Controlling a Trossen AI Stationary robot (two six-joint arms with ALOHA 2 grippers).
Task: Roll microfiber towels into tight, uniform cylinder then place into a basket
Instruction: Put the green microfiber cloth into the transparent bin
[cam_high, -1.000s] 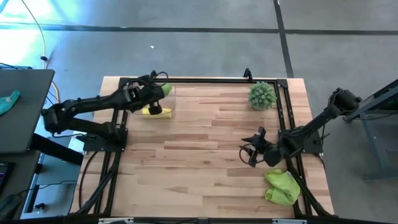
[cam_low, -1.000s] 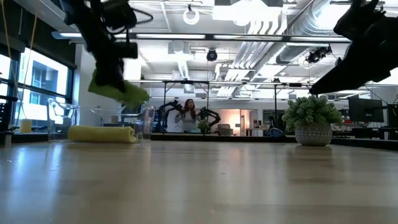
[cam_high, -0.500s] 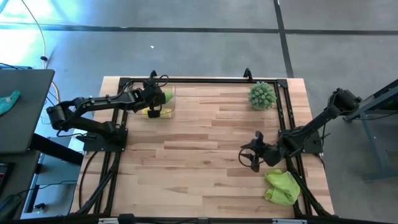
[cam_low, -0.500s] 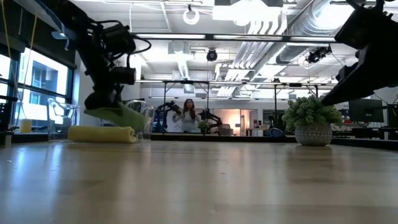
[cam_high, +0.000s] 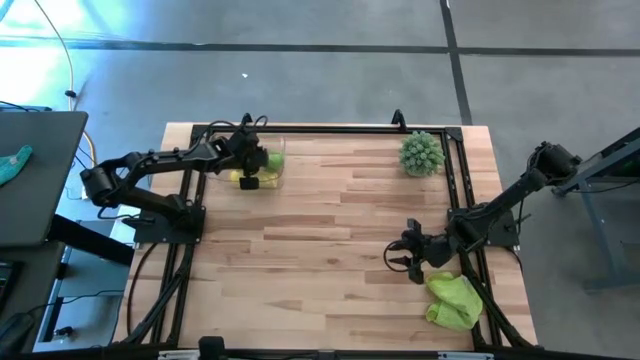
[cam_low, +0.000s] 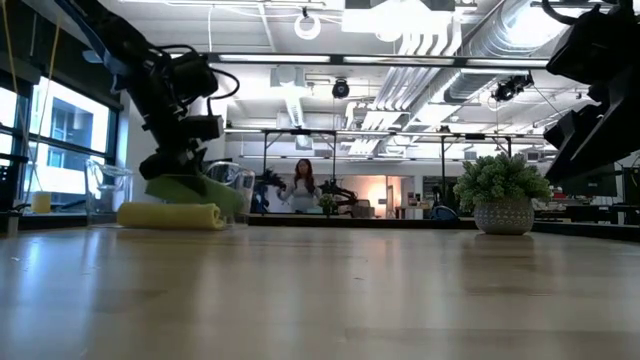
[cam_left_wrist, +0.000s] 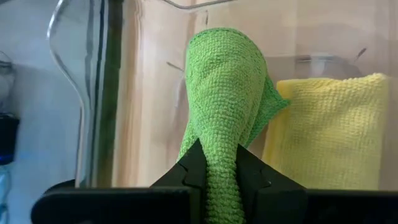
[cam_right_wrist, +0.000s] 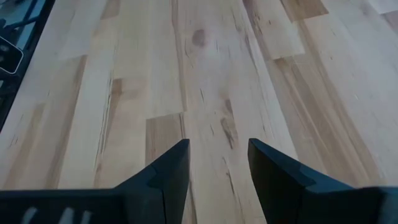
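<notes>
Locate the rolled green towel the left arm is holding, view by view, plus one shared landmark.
High view: rolled green towel at the far left of the table, in the basket.
Low view: at left, under the left gripper, partly behind the yellow towel.
Left wrist view: centre, pinched between the fingers.
Right wrist view: not in it, only bare tabletop.
Shared landmark: the yellow towel, right beside the green one in all three views that show it.
</notes>
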